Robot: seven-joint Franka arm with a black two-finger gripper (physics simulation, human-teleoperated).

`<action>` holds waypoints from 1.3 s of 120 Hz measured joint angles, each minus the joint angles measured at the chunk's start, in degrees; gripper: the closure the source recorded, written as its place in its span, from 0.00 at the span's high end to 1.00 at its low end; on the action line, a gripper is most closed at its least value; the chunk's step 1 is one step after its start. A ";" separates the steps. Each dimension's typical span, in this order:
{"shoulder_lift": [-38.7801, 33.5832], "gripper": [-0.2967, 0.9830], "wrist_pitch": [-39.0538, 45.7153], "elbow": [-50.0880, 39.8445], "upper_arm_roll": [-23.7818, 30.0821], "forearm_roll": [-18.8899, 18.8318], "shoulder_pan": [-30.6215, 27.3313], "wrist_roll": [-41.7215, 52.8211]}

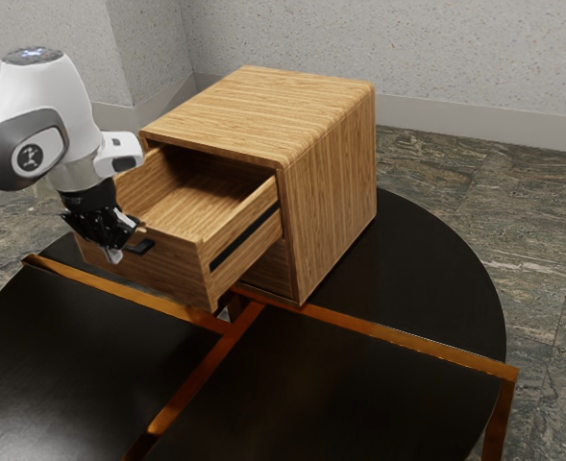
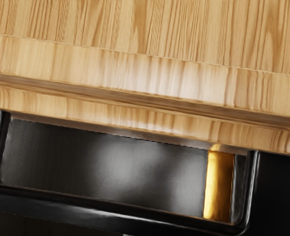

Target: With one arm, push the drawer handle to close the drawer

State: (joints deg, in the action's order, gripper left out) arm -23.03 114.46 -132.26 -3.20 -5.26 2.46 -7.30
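My gripper (image 1: 112,242) is in front of the drawer's front panel in the exterior view, close beside the handle; whether it touches the handle I cannot tell. The wooden drawer (image 1: 175,272) stands pulled well out of the cabinet (image 1: 332,182), its inside visible from above. Its handle (image 1: 141,247) is small and black, partly behind the gripper. Across the wrist view runs the pale wood of the drawer (image 2: 135,66), with the black looped handle (image 2: 110,210) jutting from it below my hand.
A round black table (image 1: 422,288) with crossing copper-coloured strips (image 1: 201,379) carries the cabinet. Beyond it are a stone-patterned floor and a speckled wall. Through the handle's loop, a gold strip (image 2: 218,187) shows against a dark surface.
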 joint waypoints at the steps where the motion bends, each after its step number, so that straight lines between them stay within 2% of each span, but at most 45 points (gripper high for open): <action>1: 0.14 0.16 0.15 0.02 0.01 -0.03 0.00 0.06; 51: 7.68 0.15 5.65 6.57 0.04 -1.53 0.00 3.15; 156: 27.21 0.15 7.74 26.62 1.21 -1.51 0.12 8.48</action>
State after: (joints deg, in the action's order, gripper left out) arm 4.18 122.19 -105.65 -1.99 -6.77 2.58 1.19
